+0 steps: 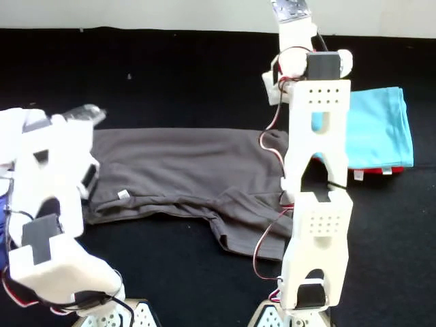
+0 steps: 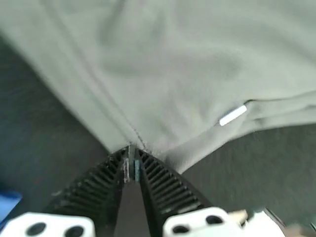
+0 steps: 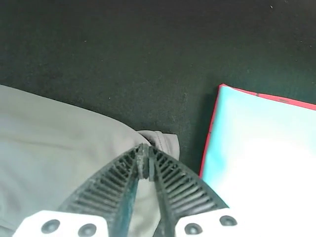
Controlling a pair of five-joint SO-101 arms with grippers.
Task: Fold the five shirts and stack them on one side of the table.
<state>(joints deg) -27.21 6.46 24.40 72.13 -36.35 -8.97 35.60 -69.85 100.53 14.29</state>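
Grey shirt (image 1: 184, 170) lies spread across mid table (image 1: 170, 68), long side running left to right, near edge rumpled w/ a flap bunched toward near right. Left gripper (image 2: 129, 165) is closed, tips pinching the shirt's left edge. The right gripper (image 3: 146, 163) is closed too, held empty above the far-right corner, just beside a folded cyan shirt (image 1: 378, 129) stacked on a red shirt (image 1: 371, 170) at far right. Fabric looks light, limp, not slippery; it will prob. sag betw. grips, so corners and hems are the best holds. The right arm (image 1: 317, 204) hides part of the shirt's right end. Print on the small white tag (image 2: 232, 114) can't be made out.
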